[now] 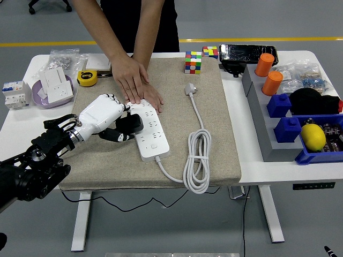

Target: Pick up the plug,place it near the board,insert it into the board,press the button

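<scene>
Your left hand (104, 119) has its fingers curled round the black plug (130, 123), at the board's (150, 131) left edge; a person's hand (135, 81) steadies the board for insertion.

looks like a robotics lab or test workshop: grey smooth floor with a yellow line (257, 39) behind the far edge, a white height-adjustable worktop (252, 166), blue parts bins (316, 155) at its right edge, a tape measure (86, 78) and circuit breaker (15, 92) by the left edge.
</scene>
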